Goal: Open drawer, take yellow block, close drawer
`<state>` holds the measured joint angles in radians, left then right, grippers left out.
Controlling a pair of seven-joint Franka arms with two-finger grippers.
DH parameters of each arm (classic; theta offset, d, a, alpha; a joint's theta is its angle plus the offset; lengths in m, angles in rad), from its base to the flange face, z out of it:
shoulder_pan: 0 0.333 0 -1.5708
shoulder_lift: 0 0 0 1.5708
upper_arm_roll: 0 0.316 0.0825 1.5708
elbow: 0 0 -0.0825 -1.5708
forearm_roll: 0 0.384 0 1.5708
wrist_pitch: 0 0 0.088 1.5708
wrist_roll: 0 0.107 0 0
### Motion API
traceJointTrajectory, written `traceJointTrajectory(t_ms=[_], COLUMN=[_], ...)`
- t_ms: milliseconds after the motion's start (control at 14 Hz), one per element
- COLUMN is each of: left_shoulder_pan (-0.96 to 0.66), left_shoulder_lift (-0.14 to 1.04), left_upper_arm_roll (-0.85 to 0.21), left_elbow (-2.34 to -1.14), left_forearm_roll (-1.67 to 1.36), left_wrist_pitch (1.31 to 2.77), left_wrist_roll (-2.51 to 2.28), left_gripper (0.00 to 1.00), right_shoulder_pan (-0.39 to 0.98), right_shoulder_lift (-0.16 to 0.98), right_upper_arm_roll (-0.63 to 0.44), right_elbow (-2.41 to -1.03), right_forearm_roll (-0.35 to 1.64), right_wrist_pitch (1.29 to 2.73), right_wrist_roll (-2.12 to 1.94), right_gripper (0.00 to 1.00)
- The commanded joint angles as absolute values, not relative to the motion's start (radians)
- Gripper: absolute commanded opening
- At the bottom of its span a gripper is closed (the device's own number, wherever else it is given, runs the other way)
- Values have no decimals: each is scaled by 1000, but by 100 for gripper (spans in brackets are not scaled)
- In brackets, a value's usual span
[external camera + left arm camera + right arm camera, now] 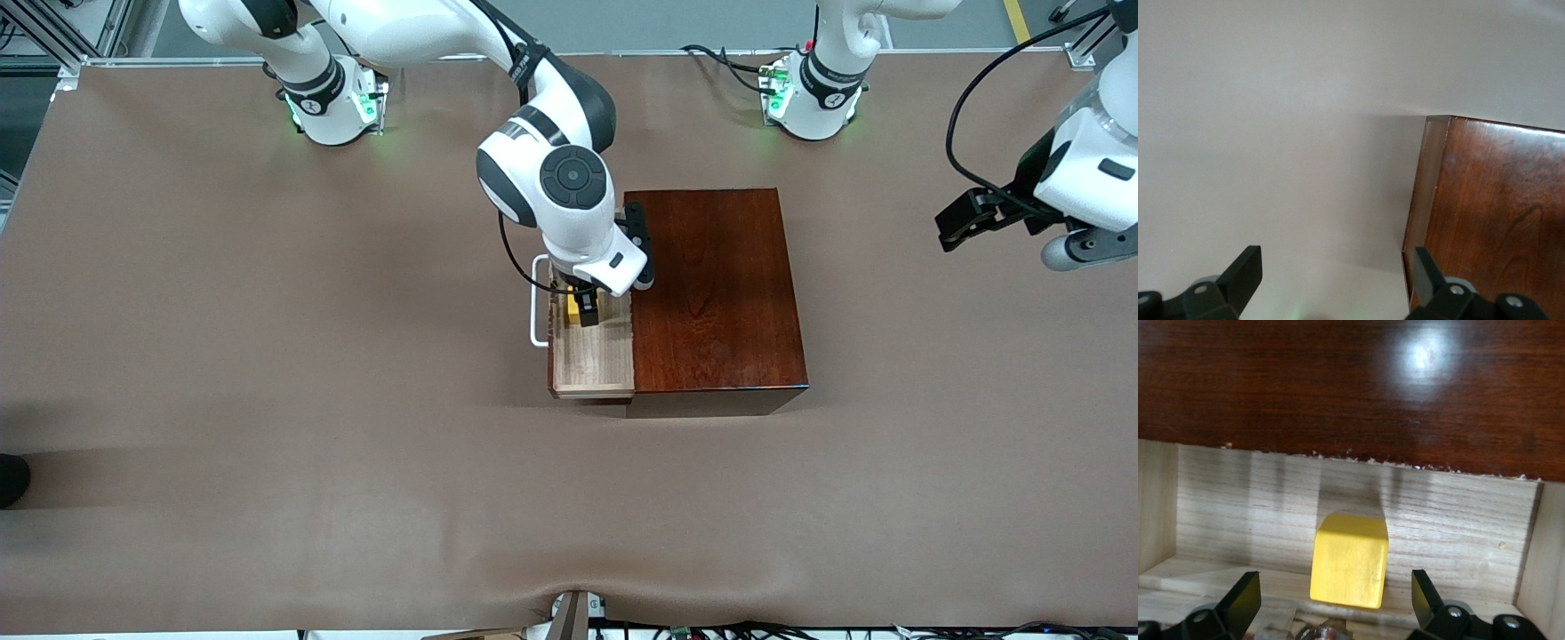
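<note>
The drawer (591, 369) stands pulled out of the dark wooden box (716, 293) toward the right arm's end of the table, its white handle (536, 302) leading. The yellow block (574, 307) rests on the drawer's pale floor (1458, 527), close to the handle side. My right gripper (582, 311) reaches down into the drawer and is open. In the right wrist view its fingertips flank the yellow block (1350, 560) with a gap on each side of the right gripper (1335, 597). My left gripper (958, 227) waits open over the table at the left arm's end.
The brown table cover (267, 400) is flat all round the box. In the left wrist view the left gripper (1338, 280) hangs over bare table beside a corner of the box (1498, 207). Both arm bases stand along the table edge farthest from the front camera.
</note>
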<state>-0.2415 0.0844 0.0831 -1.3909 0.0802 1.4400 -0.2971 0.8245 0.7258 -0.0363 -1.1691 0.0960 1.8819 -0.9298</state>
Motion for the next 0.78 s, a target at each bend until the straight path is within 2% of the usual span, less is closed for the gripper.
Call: traceJointTrajectory(t_ms=[0, 71, 214, 570, 641, 712], left_shoulder_pan=[-93, -22, 34, 28, 29, 29], left_shoulder_lift=[9, -14, -58, -60, -61, -61], left_upper_arm_roll=[-48, -117, -179, -183, -183, -183], left_elbow=[-1486, -1520, -1586, -1574, -1571, -1565], left_forearm_roll=[68, 67, 67, 66, 66, 64], left_wrist_pitch=[1459, 1472, 1505, 1499, 1491, 1491], left_wrist_roll=[-255, -255, -255, -241, -241, -241], left_gripper=[100, 100, 100, 100, 100, 100], right_shoulder_pan=[831, 831, 834, 844, 845, 847], right_shoulder_lift=[773, 784, 793, 821, 825, 825], right_upper_arm_roll=[-46, -46, -46, -46, -46, -48], right_elbow=[-1132, -1132, -1132, -1134, -1134, -1134], right_forearm_roll=[109, 109, 109, 107, 107, 104], right_wrist_pitch=[1902, 1910, 1913, 1933, 1950, 1951], right_wrist_roll=[-933, -933, -934, -936, -945, -963], right_gripper=[100, 100, 100, 100, 70, 10])
